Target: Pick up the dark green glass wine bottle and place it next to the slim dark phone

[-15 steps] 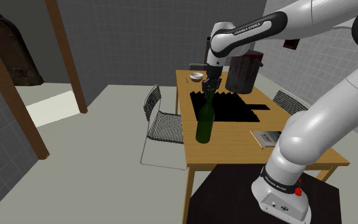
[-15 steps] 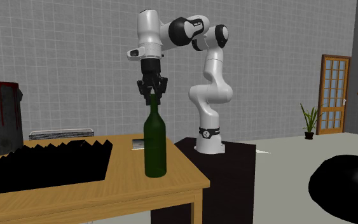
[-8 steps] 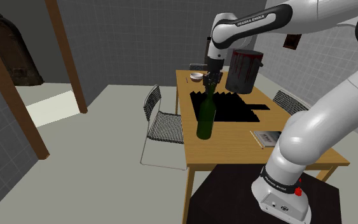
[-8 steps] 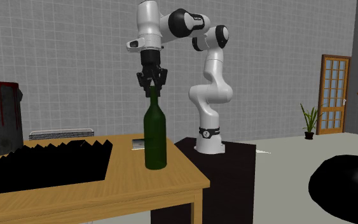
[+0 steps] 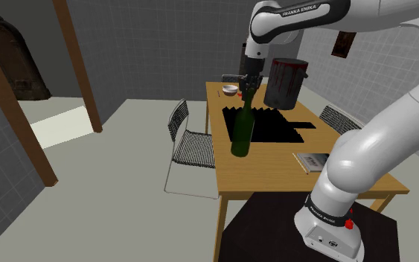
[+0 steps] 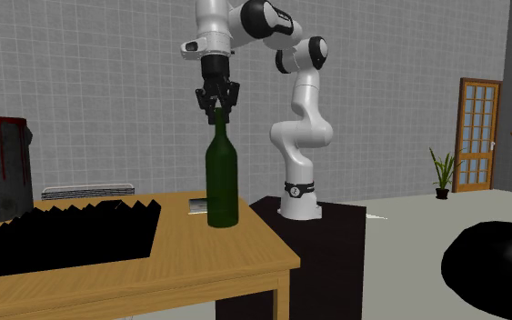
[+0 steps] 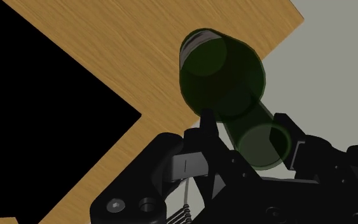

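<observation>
A dark green glass bottle (image 5: 242,134) hangs upright just above the wooden table (image 5: 274,175), near its edge on the shoulder view's left. My black gripper (image 5: 248,95) comes down from above and is shut on the top of the bottle's neck. From the second exterior view the gripper (image 6: 218,113) pinches the bottle (image 6: 222,186) at its mouth. Seen from the wrist, the neck sits between the fingers of the gripper (image 7: 260,146), and the bottle's body (image 7: 222,70) hangs over the table corner. A thin black slab (image 5: 305,124) lies by the black mat; it may be the phone.
A jagged black mat (image 5: 267,125) covers the table's middle. Behind it stand a dark red-stained bucket (image 5: 286,82) and a small bowl (image 5: 231,90). A flat grey book-like item (image 5: 312,161) lies near the stand. A wire chair (image 5: 189,145) stands beside the table.
The gripper has risen with the bottle in its grasp. The bottle's base has come up off the tabletop and shifted slightly toward the mat.
</observation>
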You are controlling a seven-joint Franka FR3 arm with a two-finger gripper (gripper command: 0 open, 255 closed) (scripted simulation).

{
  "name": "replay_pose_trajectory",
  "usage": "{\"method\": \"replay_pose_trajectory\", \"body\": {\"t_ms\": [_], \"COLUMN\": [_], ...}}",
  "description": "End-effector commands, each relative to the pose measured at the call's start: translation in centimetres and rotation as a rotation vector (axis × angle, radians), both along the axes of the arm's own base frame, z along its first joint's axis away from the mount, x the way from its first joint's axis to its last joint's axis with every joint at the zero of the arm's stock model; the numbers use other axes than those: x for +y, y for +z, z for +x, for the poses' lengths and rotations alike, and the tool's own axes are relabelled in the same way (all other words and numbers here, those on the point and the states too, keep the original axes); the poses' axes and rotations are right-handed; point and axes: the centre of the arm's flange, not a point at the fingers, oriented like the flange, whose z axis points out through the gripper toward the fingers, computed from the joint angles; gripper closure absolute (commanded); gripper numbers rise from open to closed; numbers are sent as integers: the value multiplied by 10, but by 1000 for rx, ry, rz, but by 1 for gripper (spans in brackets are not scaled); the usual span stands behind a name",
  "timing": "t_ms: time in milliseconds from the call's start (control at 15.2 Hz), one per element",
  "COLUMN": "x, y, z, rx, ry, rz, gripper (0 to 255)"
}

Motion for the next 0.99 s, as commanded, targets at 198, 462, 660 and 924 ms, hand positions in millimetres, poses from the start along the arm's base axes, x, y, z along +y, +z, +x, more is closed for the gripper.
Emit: {"method": "replay_pose_trajectory", "body": {"t_ms": [198, 462, 660, 924], "x": [1, 1, 1, 1], "y": [28, 49, 64, 86], "z": [1, 1, 1, 1], "rx": [0, 0, 0, 0], "ry": [0, 0, 0, 0], "rz": [0, 0, 0, 0], "gripper": [255, 255, 255, 255]}}
